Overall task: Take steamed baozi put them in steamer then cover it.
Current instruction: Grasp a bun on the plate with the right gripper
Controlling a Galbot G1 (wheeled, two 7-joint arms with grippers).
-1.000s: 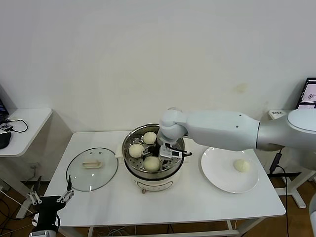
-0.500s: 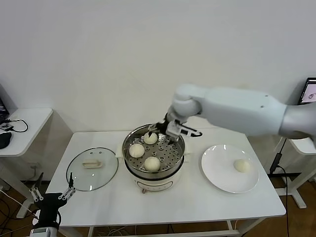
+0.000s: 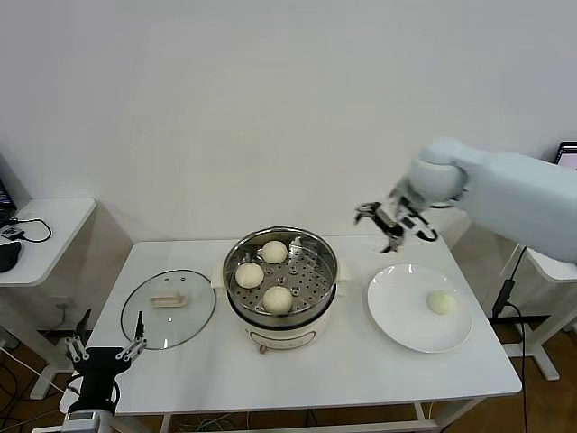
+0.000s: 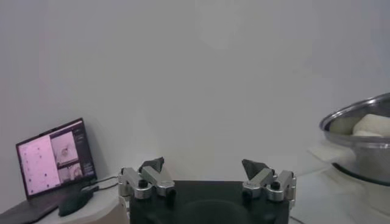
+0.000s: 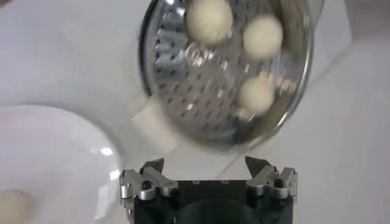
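Looking down, we see three pale, smooth steamed baozi [image 3: 275,253] on the perforated tray of the shiny steamer [image 3: 280,275] and a fourth on the white plate [image 3: 397,316]. Our cover [image 3: 169,308] lies flat beside the steamer, its handle's long axis running left-right. Our right gripper [image 3: 390,225] hovers empty, jaws wide, between steamer and plate; our left gripper [image 3: 106,350] waits raised, equally wide

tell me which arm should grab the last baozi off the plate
Right. The right gripper hangs open and empty above the table between the steamer and the plate holding the last baozi; the left gripper is raised at the table's near-left corner.
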